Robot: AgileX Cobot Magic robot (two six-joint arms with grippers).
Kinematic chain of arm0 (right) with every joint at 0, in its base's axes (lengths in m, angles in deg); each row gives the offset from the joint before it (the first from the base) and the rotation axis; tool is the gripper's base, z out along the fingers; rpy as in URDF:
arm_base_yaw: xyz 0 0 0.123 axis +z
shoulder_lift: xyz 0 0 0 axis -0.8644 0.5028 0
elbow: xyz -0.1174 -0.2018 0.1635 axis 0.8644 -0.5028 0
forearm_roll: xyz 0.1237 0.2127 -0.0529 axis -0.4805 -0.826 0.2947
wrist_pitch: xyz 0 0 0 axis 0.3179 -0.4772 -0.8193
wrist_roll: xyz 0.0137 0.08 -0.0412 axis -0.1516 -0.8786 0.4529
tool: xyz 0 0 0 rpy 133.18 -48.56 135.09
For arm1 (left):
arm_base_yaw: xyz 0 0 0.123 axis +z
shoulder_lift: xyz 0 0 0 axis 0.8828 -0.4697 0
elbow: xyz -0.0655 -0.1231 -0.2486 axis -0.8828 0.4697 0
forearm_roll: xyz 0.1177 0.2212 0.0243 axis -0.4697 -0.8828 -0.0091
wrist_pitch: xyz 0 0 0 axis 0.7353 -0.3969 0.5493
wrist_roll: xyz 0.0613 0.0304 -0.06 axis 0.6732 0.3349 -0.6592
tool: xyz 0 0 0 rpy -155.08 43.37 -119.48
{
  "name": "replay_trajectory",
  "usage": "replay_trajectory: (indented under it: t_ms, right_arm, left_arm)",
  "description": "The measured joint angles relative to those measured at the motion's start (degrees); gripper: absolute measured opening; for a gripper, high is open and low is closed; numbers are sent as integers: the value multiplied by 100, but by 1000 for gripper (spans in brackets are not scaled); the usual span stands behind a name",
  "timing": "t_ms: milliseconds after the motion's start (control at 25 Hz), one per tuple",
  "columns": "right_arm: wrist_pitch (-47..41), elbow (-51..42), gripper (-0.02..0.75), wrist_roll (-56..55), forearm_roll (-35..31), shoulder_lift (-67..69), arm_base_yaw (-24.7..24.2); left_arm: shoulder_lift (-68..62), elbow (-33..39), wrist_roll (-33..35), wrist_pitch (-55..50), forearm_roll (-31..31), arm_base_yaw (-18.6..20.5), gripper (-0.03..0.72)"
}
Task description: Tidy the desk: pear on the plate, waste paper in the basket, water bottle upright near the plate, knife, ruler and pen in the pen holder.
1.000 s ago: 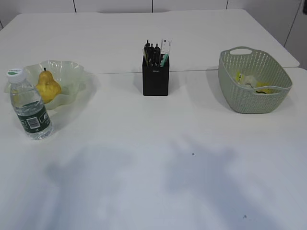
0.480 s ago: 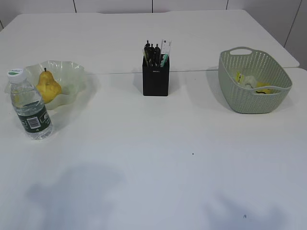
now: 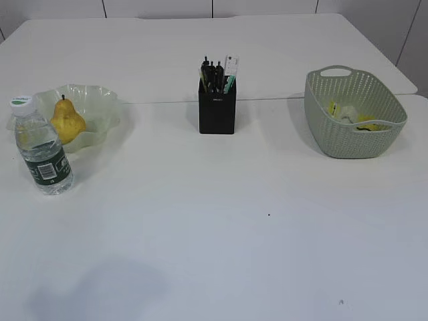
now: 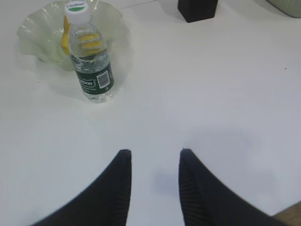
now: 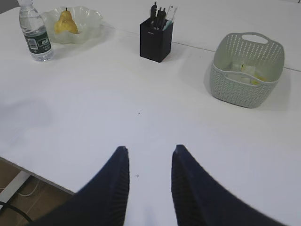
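**Worktop tidied, both end effectors parted and empty**

On the large plain white worktop (image 3: 221, 221) in the exterior view, the fist-sized yellow pear (image 3: 66, 121) with its short brown stem lies in the translucent pale-green plate (image 3: 100, 107) with the wavy rim at far left. The small clear plastic water bottle (image 3: 42, 148) with dark green label and white cap stands upright just in front of the plate. The small black square-sided pen holder (image 3: 217, 112) stands mid-worktop, with dark pens and the transparent ruler (image 3: 231, 69) sticking up out of it. At right, the grey-green perforated basket (image 3: 348, 144) holds crumpled yellow and white waste paper (image 3: 346, 114). No arm shows in this view.

In the left wrist view, the left end effector (image 4: 154, 155) hangs over bare worktop, its two dark fingers partly apart with nothing between them. The bottle stands ahead of it, the pear seen through the bottle's clear body.

In the right wrist view, the right end effector (image 5: 148, 149) likewise stands partly open and empty near the worktop's front edge, well apart from the bottle, plate, pen holder and basket lined up along the far side.
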Motion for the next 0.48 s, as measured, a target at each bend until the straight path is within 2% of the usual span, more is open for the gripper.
replay_trajectory:
  t_ms: [280, 480]
  right_arm:
    - [-284, -287, 263, -198, 92, -284, 0]
    - [-147, -421, 264, -231, 145, -284, 0]
  left_arm:
    - [758, -12, 233, -662, 444, 0, 237]
    - [950, -141, 253, -1128, 566, 0, 237]
